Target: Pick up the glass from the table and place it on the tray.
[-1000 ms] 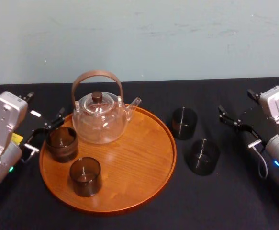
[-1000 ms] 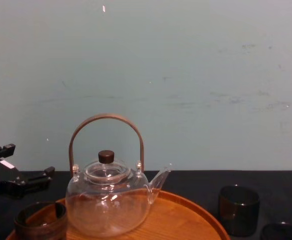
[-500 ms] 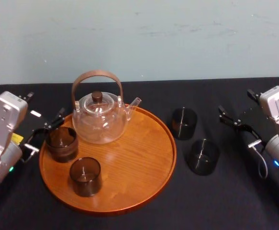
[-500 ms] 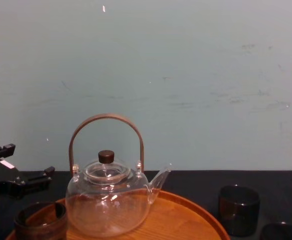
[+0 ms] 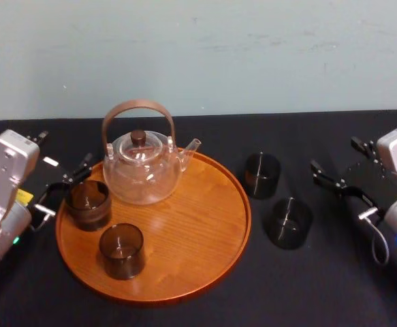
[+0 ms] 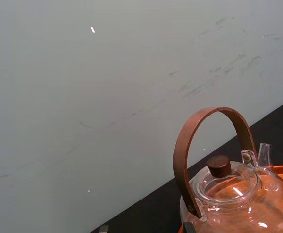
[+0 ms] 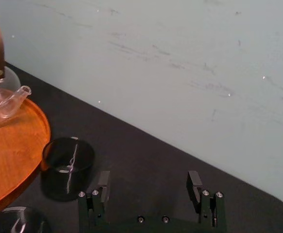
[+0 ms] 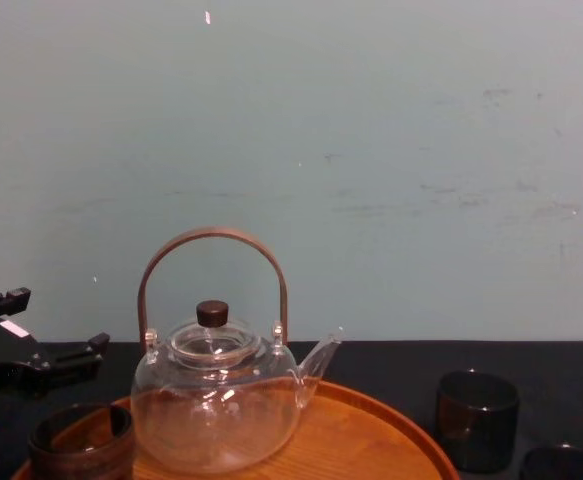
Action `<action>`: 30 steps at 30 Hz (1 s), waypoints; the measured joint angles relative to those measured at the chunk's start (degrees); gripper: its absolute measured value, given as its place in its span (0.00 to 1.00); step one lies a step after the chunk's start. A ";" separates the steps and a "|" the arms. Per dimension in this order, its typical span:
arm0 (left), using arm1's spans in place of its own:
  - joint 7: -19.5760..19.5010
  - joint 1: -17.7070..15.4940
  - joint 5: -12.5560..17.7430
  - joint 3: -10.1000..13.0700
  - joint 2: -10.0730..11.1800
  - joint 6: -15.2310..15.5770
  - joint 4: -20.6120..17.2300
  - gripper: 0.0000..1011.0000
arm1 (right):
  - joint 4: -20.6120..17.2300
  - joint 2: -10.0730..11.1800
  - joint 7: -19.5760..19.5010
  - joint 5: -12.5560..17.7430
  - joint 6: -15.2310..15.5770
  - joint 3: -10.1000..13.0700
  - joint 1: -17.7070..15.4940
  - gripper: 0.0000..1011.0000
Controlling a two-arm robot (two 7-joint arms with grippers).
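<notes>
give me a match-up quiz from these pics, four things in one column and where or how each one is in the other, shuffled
Things:
1. glass teapot
2. tray
3. right hand
4. glass nearest the right hand

Place or state:
a. open, holding nothing
b. standing on the black table, off the tray
c. at the back of the tray, handle upright
d. round, orange-brown wood

Pairs: 1-c, 2-d, 3-a, 4-b
</notes>
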 joint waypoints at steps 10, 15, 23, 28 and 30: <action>0.00 0.00 0.00 0.00 0.00 0.00 0.00 0.99 | -5.77 3.07 2.54 2.10 2.39 3.32 -5.97 0.99; 0.00 0.00 0.00 0.00 0.00 0.00 0.00 0.99 | -8.26 4.54 3.55 2.83 3.59 4.76 -8.67 0.99; 0.00 0.00 0.00 0.00 0.00 0.00 0.00 0.99 | -10.88 6.16 5.70 3.65 5.91 6.32 -11.62 0.99; 0.00 0.00 0.00 0.00 0.00 0.00 0.00 0.99 | -12.12 6.82 7.34 3.96 7.38 7.01 -13.14 0.99; 0.00 0.00 0.00 0.00 0.00 0.00 0.00 0.99 | -12.54 7.03 8.09 4.04 7.97 7.23 -13.68 0.99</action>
